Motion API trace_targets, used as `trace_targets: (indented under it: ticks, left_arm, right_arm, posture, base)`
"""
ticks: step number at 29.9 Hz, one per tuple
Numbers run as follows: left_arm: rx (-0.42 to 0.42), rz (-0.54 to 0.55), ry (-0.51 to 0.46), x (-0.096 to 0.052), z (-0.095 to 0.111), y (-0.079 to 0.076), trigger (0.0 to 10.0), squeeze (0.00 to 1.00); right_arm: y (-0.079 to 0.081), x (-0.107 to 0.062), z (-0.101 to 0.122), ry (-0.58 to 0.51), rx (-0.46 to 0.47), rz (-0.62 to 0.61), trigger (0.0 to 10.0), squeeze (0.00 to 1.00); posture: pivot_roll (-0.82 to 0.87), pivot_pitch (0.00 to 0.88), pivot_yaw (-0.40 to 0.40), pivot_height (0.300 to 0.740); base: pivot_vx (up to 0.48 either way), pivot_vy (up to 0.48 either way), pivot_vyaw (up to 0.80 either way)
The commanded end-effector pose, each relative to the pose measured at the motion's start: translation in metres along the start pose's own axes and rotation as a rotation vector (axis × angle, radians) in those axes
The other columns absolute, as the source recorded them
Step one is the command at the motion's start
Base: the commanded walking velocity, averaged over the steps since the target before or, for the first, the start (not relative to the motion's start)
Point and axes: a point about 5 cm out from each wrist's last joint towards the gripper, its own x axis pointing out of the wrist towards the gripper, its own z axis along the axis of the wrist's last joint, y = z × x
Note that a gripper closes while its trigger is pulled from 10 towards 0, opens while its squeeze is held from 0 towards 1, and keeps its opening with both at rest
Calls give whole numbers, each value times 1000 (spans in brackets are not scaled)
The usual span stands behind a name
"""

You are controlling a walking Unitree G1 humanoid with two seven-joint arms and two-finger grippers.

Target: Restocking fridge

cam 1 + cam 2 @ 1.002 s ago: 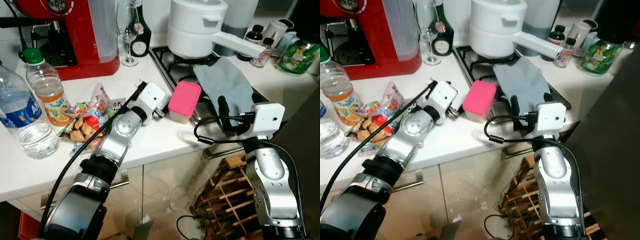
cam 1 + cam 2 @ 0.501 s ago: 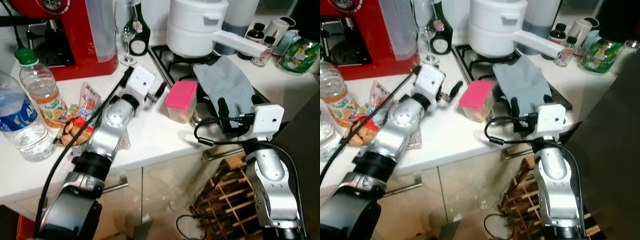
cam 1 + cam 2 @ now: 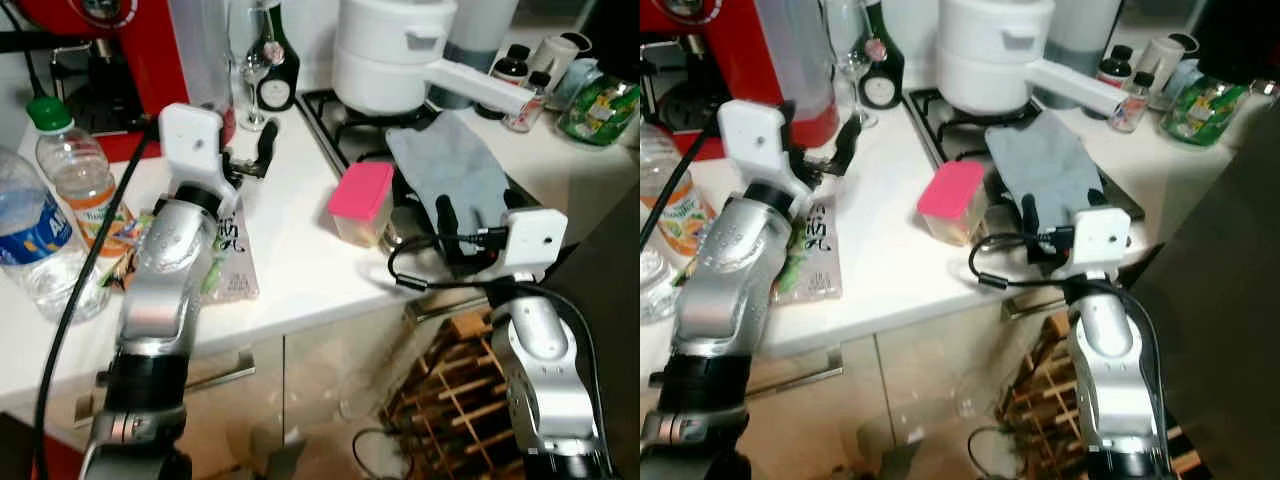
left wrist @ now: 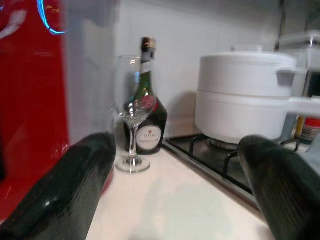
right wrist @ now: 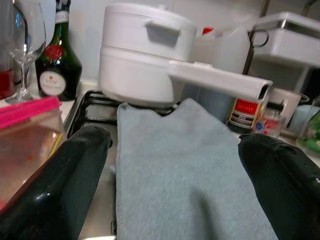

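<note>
The left gripper (image 3: 252, 160) hovers above the white table (image 3: 300, 270) with its jaws spread and empty, pointing toward the wine glass (image 4: 132, 115) and dark bottle (image 4: 146, 107) beside the red machine (image 3: 120, 60); the right gripper (image 3: 470, 220) holds its jaws spread over the grey cloth (image 3: 450, 170) on the hob; the pink-lidded container (image 3: 362, 200) sits on the table between them, just beside the hob; a white pot (image 3: 395, 50) stands behind.

Bright, even indoor light; head views slightly blurred, wrist views clearer.
</note>
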Motion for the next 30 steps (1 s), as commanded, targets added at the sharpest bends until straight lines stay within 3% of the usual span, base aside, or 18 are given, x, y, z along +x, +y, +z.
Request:
trace_targets:
  ticks: [1, 3, 6, 10, 16, 19, 21, 30]
  left_arm:
    - [-49, -31, -47, -10, 12, -8, 10000, 0]
    - [-53, -56, -54, -16, 15, -12, 10000, 0]
    - [48, -111, -94, -19, 21, -22, 10000, 0]
    - [163, -217, -201, -13, 38, -41, 10000, 0]
    - [147, -314, -203, -12, 42, -58, 10000, 0]
    - [138, -309, -156, -11, 35, -58, 10000, 0]
    - [140, -306, -181, -11, 35, -58, 10000, 0]
    - [150, -284, -168, 2, 31, -57, 10000, 0]
  right_arm:
    - [-6, 3, 1, -11, -17, -24, 10000, 0]
    - [-7, 3, 1, -12, -23, -33, 10000, 0]
    - [-7, 7, 2, -19, -38, -44, 10000, 0]
    - [-7, 14, 7, -55, -53, -65, 10000, 0]
    - [-4, 18, 10, -76, -59, -77, 10000, 0]
    - [-3, 16, 8, -73, -53, -88, 10000, 0]
    - [-2, 16, 7, -73, -51, -89, 10000, 0]
    - [1, 18, 7, -74, -47, -76, 10000, 0]
  posture:
    - [12, 0, -45, 740]
    - [21, 0, -53, 740]
    - [29, 0, -63, 740]
    - [26, 0, -59, 740]
    - [10, 0, -39, 740]
    - [2, 0, -33, 740]
    - [2, 0, -31, 740]
    - [-5, 0, -33, 740]
  base:
    - [0, 0, 0]
    - [0, 0, 0]
    - [0, 0, 0]
    - [0, 0, 0]
    - [0, 0, 0]
    - [-480, 0, 0]
    - [-480, 0, 0]
    - [0, 0, 0]
